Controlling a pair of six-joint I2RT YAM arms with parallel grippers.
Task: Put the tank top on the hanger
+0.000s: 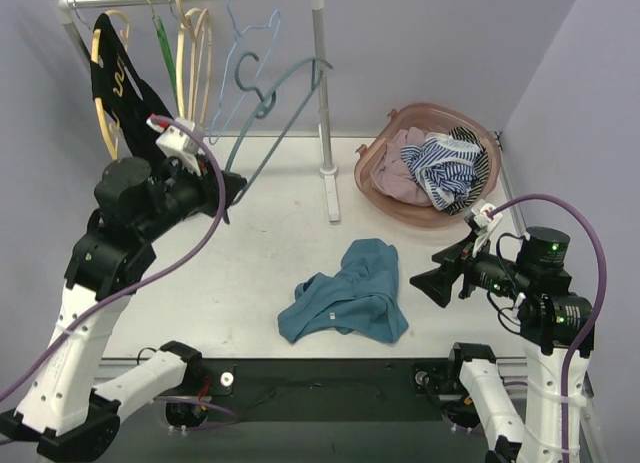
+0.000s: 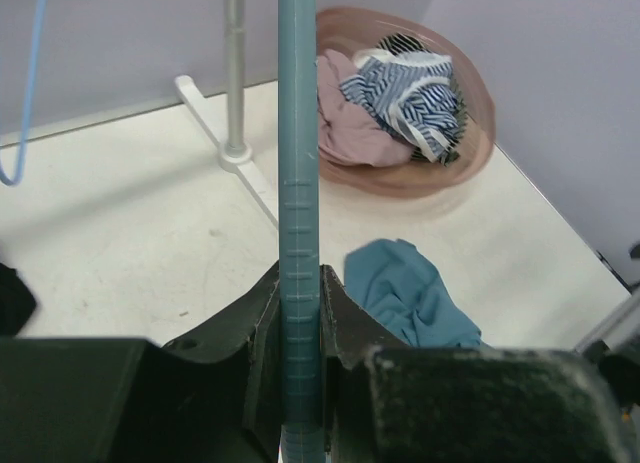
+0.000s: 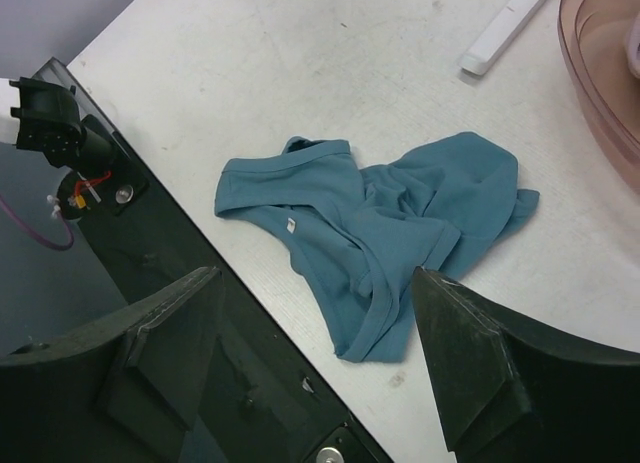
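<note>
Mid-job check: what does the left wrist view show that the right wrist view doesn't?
Left wrist only: the hanger clamped in the shut left end effector, the rack pole, and the striped cloth inside the basket. Right wrist only: the whole crumpled tank top lying on the table, framed by the open right end effector. Both: the tank top at least in part, the basket's rim, and the rack foot.

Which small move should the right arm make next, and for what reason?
Probably lower the right gripper onto the tank top and close on one edge. The left gripper is shut on the hanger, while the right jaws stand open above the garment, which lies crumpled on the table.
</note>
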